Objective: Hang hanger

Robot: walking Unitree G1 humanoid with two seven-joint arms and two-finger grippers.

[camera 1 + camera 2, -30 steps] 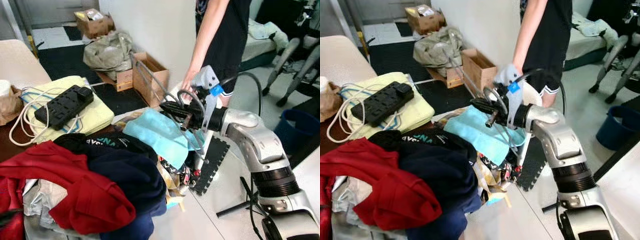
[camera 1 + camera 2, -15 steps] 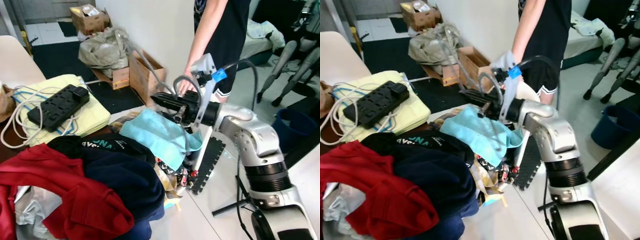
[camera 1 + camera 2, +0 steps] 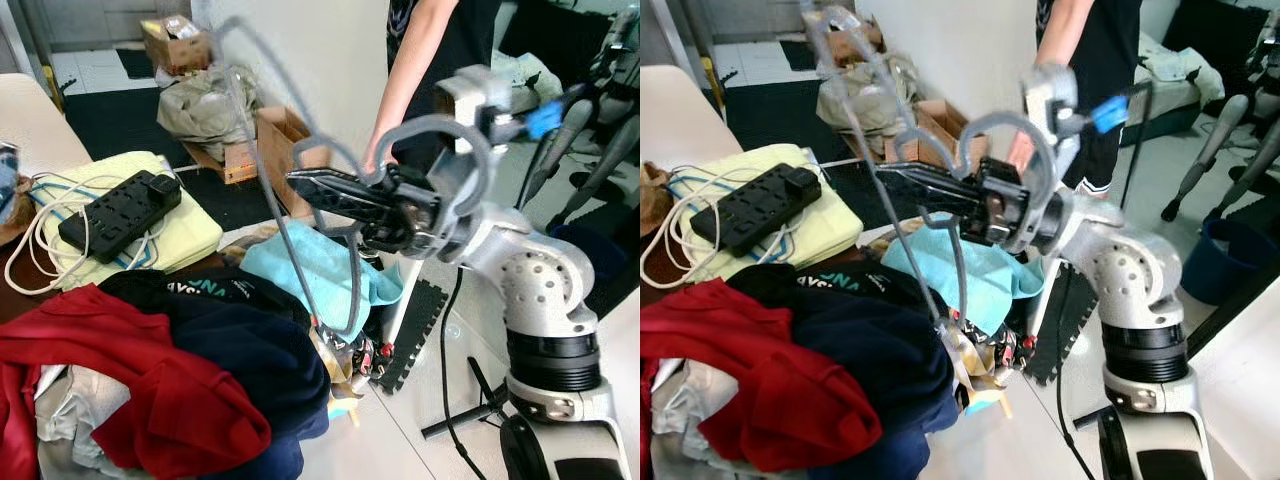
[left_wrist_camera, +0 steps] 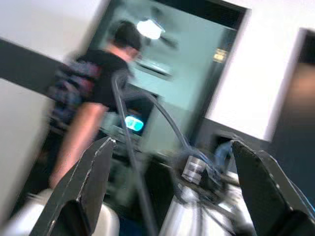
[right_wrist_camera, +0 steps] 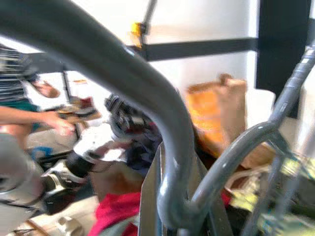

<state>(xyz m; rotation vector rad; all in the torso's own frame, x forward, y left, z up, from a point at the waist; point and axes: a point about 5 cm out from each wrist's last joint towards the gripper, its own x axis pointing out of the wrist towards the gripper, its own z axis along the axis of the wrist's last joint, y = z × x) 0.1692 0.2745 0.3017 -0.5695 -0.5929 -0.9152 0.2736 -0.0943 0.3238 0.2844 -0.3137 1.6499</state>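
Hanger (image 3: 300, 215) rides in the air above the clothes pile (image 3: 170, 370), pinched near its hook in the right gripper (image 3: 335, 192) fingers, so keep that clamp firm and swing slowly, steering wide of the person (image 3: 440, 60) standing close behind.

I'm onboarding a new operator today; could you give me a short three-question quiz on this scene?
1. True or false: the right gripper holds the grey hanger above the clothes pile.
2. What lies on the yellow folded cloth: A) scissors B) black power strip C) a mug?
3. What colour is the garment directly under the hanger?

Key: 1. true. 2. B. 3. light blue.
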